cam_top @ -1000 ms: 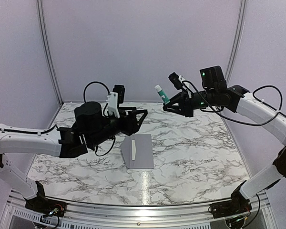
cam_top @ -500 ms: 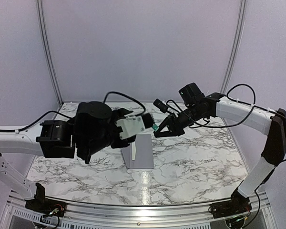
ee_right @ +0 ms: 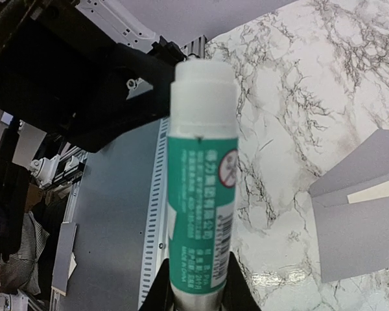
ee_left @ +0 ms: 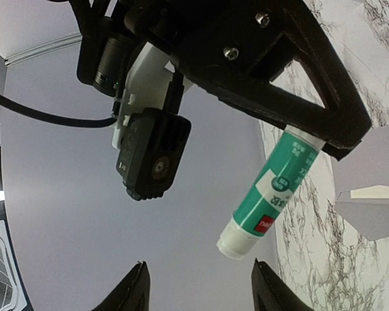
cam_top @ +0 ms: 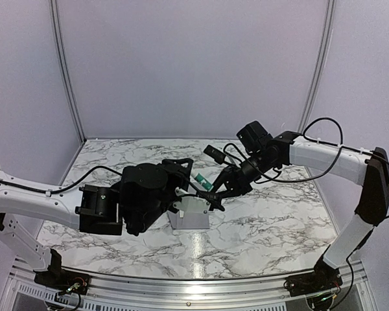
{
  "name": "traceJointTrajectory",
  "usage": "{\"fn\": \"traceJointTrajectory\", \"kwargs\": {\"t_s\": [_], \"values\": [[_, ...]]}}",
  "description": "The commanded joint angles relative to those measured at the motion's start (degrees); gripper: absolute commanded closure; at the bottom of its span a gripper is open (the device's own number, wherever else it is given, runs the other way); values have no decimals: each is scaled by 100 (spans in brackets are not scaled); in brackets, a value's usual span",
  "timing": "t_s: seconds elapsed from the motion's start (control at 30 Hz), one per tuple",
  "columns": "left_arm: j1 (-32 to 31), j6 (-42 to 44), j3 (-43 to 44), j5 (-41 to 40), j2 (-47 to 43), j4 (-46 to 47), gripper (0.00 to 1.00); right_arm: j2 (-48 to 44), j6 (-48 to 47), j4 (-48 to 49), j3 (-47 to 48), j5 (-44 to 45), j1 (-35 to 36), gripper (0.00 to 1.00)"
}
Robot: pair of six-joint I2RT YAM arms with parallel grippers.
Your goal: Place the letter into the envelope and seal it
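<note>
The flat grey paper envelope point(cam_top: 194, 219) lies near the middle of the white marble table point(cam_top: 272, 220) with its flap point(ee_right: 366, 159) lifted. A narrow off-white strip shows just under that flap. It seems to be the edge of the thin creased paper letter point(ee_right: 384, 189), so the letter looks already tucked in and the step in hand is judged to be the sealing.

The right gripper point(ee_right: 198, 291) is clamped on the lower body of a small green-and-white cylindrical tube point(cam_top: 201, 181), apparently a glue stick. The tube hangs at about 12 o'clock from the envelope, over its far edge and clear of the paper. Its white cap point(ee_left: 236, 243) is on and points toward the left gripper point(ee_left: 201, 288). That gripper sits at the tube's 10 o'clock in the top view, jaws parted with nothing between them.

The next move probably calls for the left jaws to line up around the cap, close on it and draw it off along the tube's axis. The right gripper would have to hold firm meanwhile. Only then can the flap be glued.
</note>
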Motion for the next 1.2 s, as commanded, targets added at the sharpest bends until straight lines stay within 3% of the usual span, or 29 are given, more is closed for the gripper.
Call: {"fn": "traceJointTrajectory", "kwargs": {"t_s": [0.0,0.3,0.7,0.93,1.07,1.17], "values": [[-23,859,-118,50,238,796,45,-28,-128,-106,-10,-251,71,94],[-13,1171,-163,166,487,753,48,-130,-173,-90,-94,-333,69,94],[46,1286,-108,-34,746,783,71,-209,-221,-146,-167,-463,74,94],[83,1349,-153,-148,742,853,75,-206,-221,-187,-159,-458,81,94],[85,1324,-153,-178,762,858,82,-222,-213,-167,-159,-502,87,94],[94,1144,-125,-170,800,858,88,-239,-227,-174,-110,-502,85,82]]}}
